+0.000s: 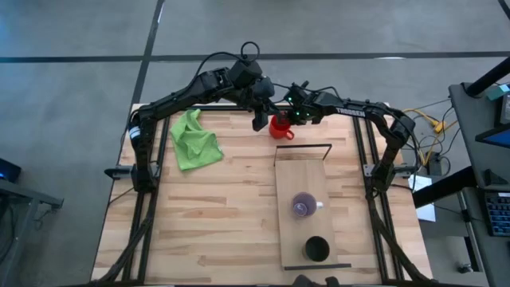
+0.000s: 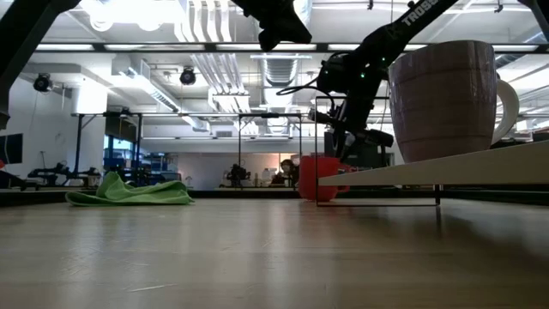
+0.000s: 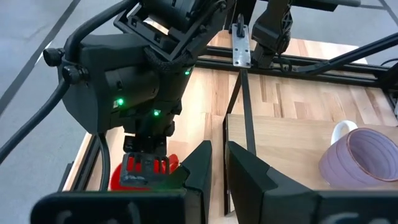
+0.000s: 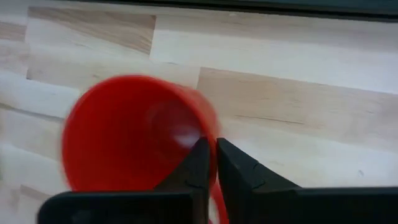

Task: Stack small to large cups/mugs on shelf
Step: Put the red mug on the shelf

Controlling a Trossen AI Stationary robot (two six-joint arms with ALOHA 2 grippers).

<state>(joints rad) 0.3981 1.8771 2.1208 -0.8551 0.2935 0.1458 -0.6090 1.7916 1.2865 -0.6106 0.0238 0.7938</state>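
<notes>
The right pincer (image 4: 210, 163) is clenched on the rim of the bright red round cup (image 1: 280, 127), one finger inside the wall and one outside. The cup sits on the striped plank counter (image 1: 223, 215) at upper centre of the high view, just beyond the far end of the long light-wood shelf with its thin black wire frame (image 1: 301, 179).

The left pincer (image 1: 260, 121) hangs well above the red cup's level at upper centre, holding nothing, its fingers near together with a narrow gap.

On the shelf, the purple cup with the pale handle (image 1: 303, 206) stands mid-board and the black round cup (image 1: 316, 248) near the lower end.

Judgement: the step in hand is lifting the red cup. The rim grip is thin, so the lift should go straight up and level, clearing the wire frame before travelling over the board. The left arm crowds the exit path. A green crumpled cloth (image 1: 194, 140) lies well apart at upper left, no obstruction.
</notes>
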